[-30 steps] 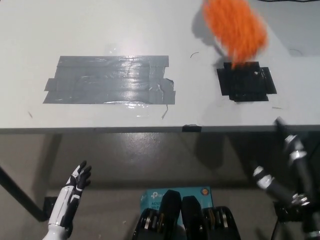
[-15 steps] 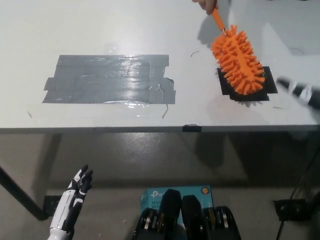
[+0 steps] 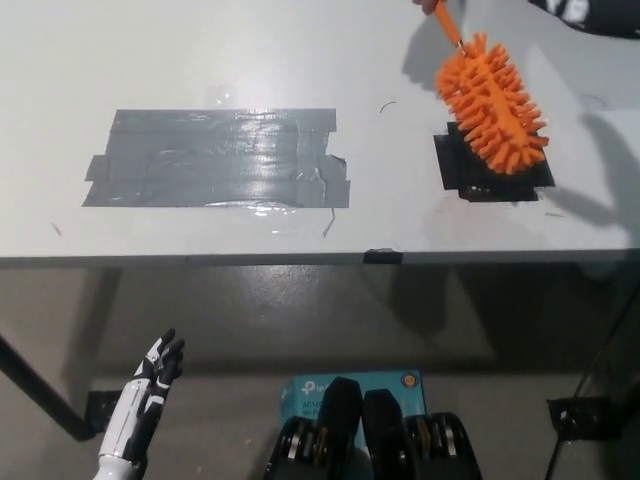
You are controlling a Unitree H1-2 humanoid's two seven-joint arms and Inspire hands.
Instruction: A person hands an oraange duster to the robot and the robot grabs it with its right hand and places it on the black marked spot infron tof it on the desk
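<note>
Head view: orange duster [image 3: 493,117] held above the white desk [image 3: 200,60], its bristled head tilted and overlapping the upper part of the black marked spot [image 3: 492,172]; contact with the tape cannot be told. Its handle runs up-left to a person's hand [image 3: 432,5] at the top edge (only a sliver shows). Right hand [image 3: 585,14] is a black shape at the top right corner, apart from the duster; whether its fingers are spread or closed cannot be told. Left hand [image 3: 150,385] hangs low at lower left, below the desk edge, fingers apart, holding nothing. A grey tape patch [image 3: 220,158] lies on the desk, well left of the black spot.
</note>
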